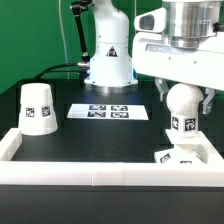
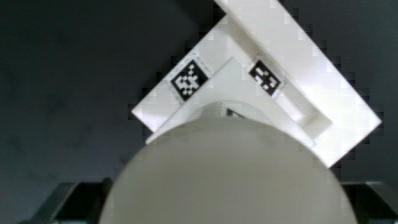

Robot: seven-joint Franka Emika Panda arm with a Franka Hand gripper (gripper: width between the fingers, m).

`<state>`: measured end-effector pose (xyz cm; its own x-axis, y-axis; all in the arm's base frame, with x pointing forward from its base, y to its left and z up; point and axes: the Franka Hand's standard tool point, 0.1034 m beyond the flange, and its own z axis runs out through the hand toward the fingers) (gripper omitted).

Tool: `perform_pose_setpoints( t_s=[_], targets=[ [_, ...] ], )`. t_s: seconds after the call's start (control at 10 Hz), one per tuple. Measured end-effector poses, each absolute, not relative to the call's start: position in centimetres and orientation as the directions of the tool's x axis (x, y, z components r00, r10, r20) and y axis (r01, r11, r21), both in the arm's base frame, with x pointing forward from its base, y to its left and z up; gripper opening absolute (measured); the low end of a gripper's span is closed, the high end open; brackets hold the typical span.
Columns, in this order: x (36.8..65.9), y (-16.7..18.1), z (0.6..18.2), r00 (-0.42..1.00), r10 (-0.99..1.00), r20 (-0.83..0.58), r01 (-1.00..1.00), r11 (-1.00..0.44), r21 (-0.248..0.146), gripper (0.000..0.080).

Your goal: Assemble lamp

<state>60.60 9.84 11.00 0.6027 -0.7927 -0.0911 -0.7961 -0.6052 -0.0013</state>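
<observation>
Three white lamp parts in view, all tagged. The pincer [image 1: 184, 101] comes down from above at the exterior view's right and pinches the bulb [image 1: 182, 106] by its round head, one finger on each side. The bulb is upright, head up, with the tagged stem pointing down.

The base [image 1: 178, 157] lies flat on the black surface [image 1: 100, 140], directly under the bulb, in the near corner at the exterior view's right. It sits just beside the white rail [image 1: 100, 172] there. Can't tell whether the stem tip touches the base or hangs just clear of it.

The wrist view looks down past the bulb head, which fills the near part of the frame. The base shows beyond it with two tags visible, and the rail runs alongside.

The shade stands on the surface at the exterior view's left [image 1: 38, 107], narrow end up, tag facing the camera, well apart from the other two parts. The marker board [image 1: 108, 111] lies flat mid-surface, between the shade and the bulb, further back.
</observation>
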Motion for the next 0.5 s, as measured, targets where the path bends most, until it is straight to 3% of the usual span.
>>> perform_pose_setpoints(
  t_s=[0.5],
  targets=[
    [60.59, 10.22, 10.96, 0.275, -0.949, -0.151, -0.96, -0.281, 0.017, 0.058]
  ],
)
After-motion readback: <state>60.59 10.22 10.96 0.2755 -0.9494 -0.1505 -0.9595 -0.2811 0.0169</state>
